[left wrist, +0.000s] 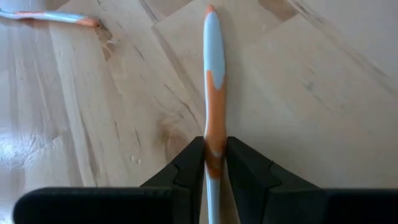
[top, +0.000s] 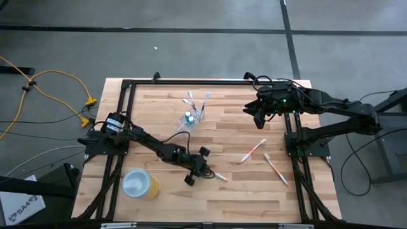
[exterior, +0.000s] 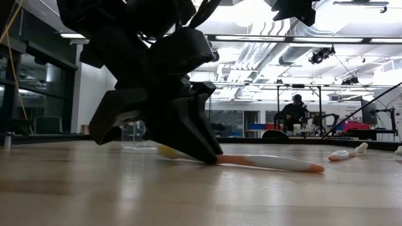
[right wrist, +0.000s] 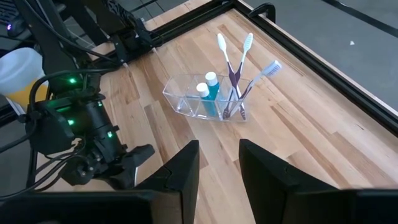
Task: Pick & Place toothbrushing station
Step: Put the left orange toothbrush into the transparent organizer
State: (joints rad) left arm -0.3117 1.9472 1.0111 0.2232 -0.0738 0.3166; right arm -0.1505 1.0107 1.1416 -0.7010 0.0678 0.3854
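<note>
The pick is not yet made: the left gripper (top: pixel 202 166) sits low near the front middle of the tabletop (top: pixel 254 197), its fingers (left wrist: pixel 186 171) either side of the orange brush (left wrist: pixel 214 112), which lies flat on the wood with its far end pointing toward the right edge. From table height its tip touches the boards.

Next, I judge, comes a grip, a lift and a carry to the clear holder (top: pixel 191 119) near the back edge, left of middle, then tipping the brush upright to drop it in beside the purple brush (right wrist: pixel 234 78), the other brushes and the two blue tubes (right wrist: pixel 210 91) standing there.

The right gripper (top: pixel 257 115) hovers by the back right corner, holding nothing, jaws apart. Two more brushes (top: pixel 267 159) lie loose toward the right edge. A yellow cup (top: pixel 141 184) lies at the front left.

I can read no writing on the brushes or tubes; a white card (top: pixel 22 205) on the floor bears letters too small to make out.
</note>
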